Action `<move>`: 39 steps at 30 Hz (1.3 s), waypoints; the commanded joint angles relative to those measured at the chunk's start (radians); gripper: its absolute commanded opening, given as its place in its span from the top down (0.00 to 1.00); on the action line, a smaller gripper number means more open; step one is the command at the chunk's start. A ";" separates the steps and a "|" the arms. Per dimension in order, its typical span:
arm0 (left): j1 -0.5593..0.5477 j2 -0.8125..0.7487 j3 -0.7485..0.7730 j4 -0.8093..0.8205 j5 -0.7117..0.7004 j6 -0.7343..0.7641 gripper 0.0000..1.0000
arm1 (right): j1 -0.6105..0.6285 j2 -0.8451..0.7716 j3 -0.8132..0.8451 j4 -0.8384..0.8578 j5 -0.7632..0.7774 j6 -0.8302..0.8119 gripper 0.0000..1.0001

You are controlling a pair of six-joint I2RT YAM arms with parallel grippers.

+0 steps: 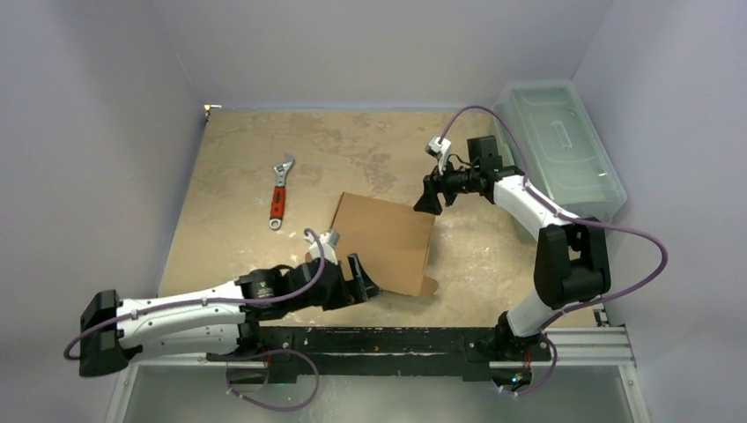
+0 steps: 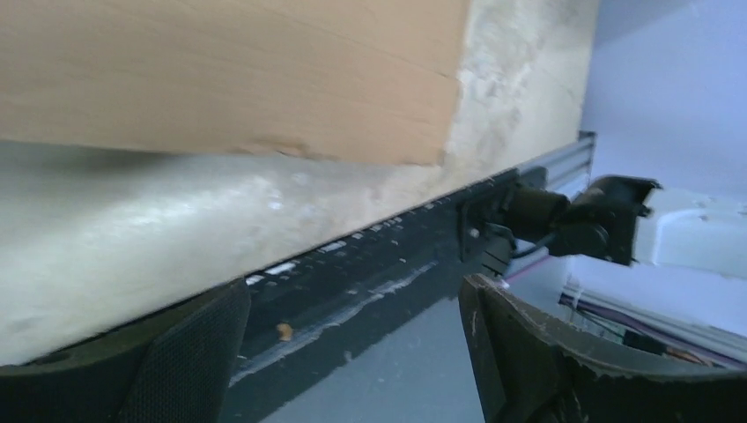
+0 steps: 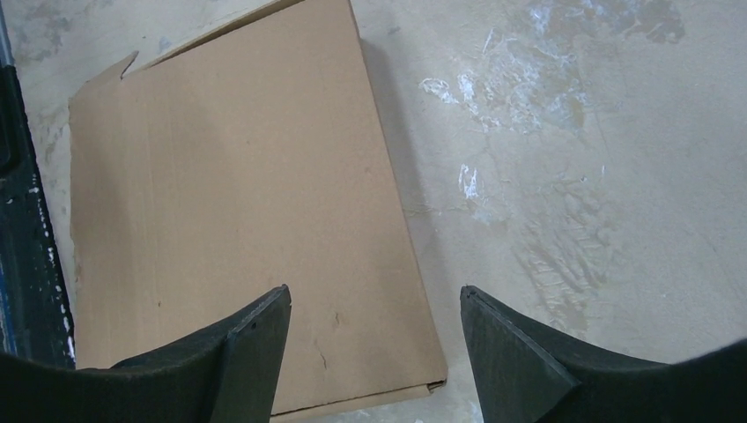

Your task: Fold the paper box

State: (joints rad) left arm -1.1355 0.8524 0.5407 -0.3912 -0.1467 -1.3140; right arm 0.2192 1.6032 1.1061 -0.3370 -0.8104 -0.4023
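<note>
Paper box [image 1: 383, 240] lies flat mid-table [image 1: 238, 159], slightly skewed. Its long axis is hard to judge, roughly 12-to-6.

Left hand [image 1: 368, 282] is just beside its 7 o'clock corner, fingers apart, empty. Right hand [image 1: 425, 204] hovers at its 1 o'clock corner, fingers apart, empty. Neither is clearly nearer.

Flaps are mostly hidden; one tab [image 1: 429, 286] pokes out at 5 o'clock.

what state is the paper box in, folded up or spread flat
Folded shut: the paper box shows one closed rectangular top, with a side wall in the left wrist view.
</note>
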 commanded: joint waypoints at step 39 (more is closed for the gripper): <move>0.349 0.529 -0.076 0.825 -0.047 -0.083 0.28 | -0.010 -0.204 -0.035 -0.101 -0.058 -0.178 0.26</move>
State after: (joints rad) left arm -0.8608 1.3388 0.3847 0.3546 -0.3592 -1.5490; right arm 0.2138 1.4387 1.0863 -0.4038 -0.8322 -0.5102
